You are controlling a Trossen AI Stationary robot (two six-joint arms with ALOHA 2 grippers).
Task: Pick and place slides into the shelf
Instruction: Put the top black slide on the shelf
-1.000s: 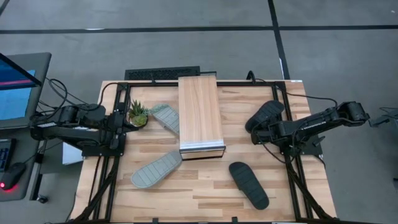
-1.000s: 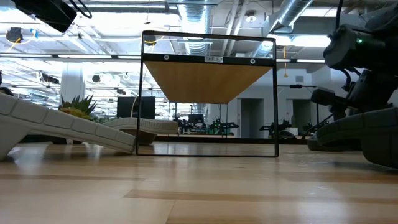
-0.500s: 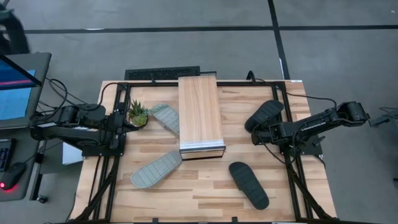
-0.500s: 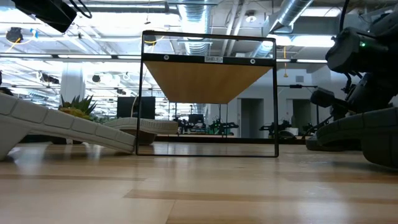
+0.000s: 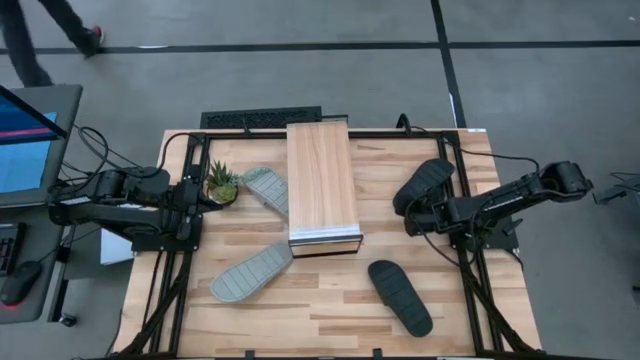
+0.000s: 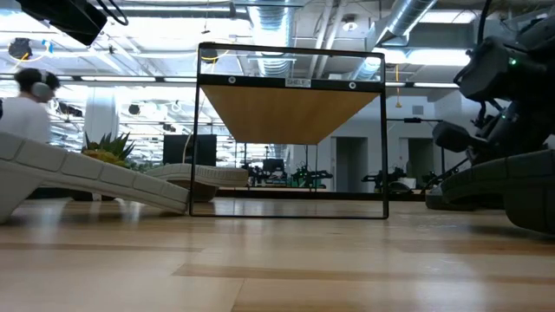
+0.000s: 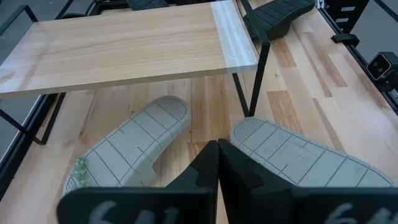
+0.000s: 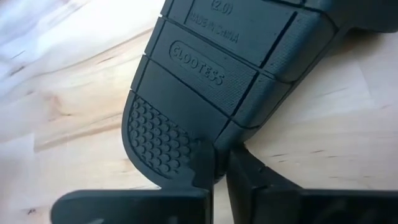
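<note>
A black slide (image 5: 424, 184) lies sole-up near the right edge of the desk (image 5: 330, 305), its ribbed, dotted tread (image 8: 186, 81) filling the right wrist view as the right gripper (image 5: 412, 221) reaches its near end with fingers drawn narrow, almost touching, and nothing yet between them. Over the past second the right arm has only edged slightly toward this slide, so the first pick appears to be at the approach stage and none of the four slides has reached the shelf (image 5: 322, 186). The shelf, a long light-wood box with a silvery front edge, stands at the middle of the desk with nothing visible inside. A second black slide (image 5: 400, 297) lies near the front of the desk, well apart from the first. Two pale grey-green slides, also sole-up, lie to the shelf's left: one (image 5: 266, 187) beside a small potted plant (image 5: 221, 182), the other (image 5: 251, 274) nearer the front. The left gripper (image 7: 217, 163) waits at the left edge, fingers closed on nothing. A person (image 5: 50, 28) has walked into view beyond the desk.
</note>
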